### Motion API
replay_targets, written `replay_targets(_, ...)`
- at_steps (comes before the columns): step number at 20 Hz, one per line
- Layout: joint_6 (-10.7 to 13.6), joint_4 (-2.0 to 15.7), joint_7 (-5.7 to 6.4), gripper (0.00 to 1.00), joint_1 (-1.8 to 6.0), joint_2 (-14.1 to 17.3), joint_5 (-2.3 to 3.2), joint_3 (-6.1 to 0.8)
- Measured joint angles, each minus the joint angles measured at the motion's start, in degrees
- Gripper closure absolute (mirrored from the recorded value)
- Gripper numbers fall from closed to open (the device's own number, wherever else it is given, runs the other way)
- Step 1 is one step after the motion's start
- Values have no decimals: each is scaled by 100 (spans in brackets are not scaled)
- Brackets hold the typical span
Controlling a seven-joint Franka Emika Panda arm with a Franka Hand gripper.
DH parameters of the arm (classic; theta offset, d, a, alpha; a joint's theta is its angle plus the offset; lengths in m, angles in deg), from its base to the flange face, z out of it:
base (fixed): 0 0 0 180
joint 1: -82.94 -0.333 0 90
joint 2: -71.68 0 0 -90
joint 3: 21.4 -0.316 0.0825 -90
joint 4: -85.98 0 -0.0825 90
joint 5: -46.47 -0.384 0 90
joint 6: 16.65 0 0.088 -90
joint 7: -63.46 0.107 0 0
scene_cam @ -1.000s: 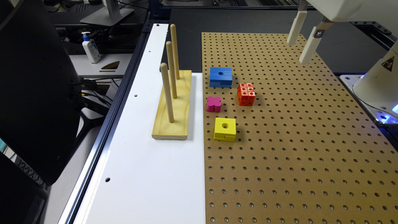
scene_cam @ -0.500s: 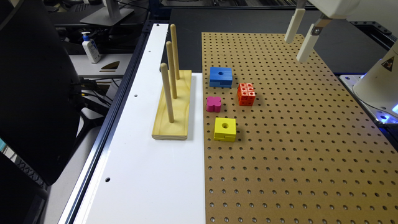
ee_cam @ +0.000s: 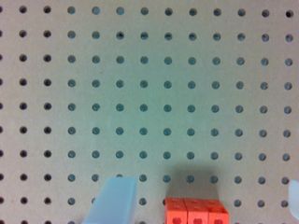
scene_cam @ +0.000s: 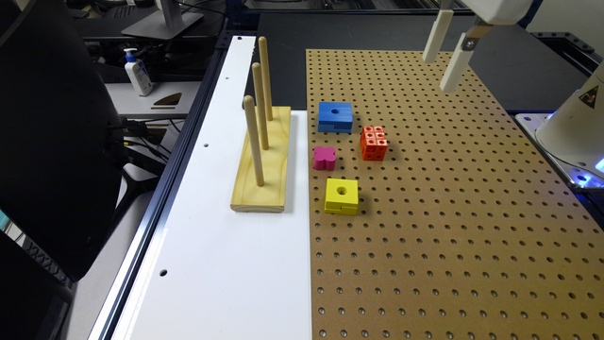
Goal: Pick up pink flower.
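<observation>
The flower (scene_cam: 324, 157) lay on the pegboard (scene_cam: 448, 212), between the blue block (scene_cam: 335, 116) and yellow block (scene_cam: 341, 195), just left of the orange cube (scene_cam: 373, 142). The tool (scene_cam: 443, 59) hung wide open and empty, far right. It needed to centre above the flower, clear of the cube, before descending.

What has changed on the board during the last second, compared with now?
The gripper drifted slightly toward the exterior view's left, high above the pegboard, jaws apart and holding nothing. The pink flower, orange-red cube, blue block, yellow block and peg stand did not move.
</observation>
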State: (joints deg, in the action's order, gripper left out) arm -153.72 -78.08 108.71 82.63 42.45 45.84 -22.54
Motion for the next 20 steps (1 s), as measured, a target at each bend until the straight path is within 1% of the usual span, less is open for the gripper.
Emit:
replay_targets(3, -119, 91, 30, 0, -43, 197, -7, -9)
replay_targets(6, -165, 211, 90, 0, -98, 361, -12, -27)
replay_targets(12, -176, 482, 129, 0, -124, 659, -37, -91)
replay_targets(14, -177, 581, 158, 0, -138, 766, -42, -114)
replay_targets(17, -180, 725, 215, 0, -143, 919, -52, -172)
replay_targets(20, -181, 943, 251, 0, -145, 1132, -69, -224)
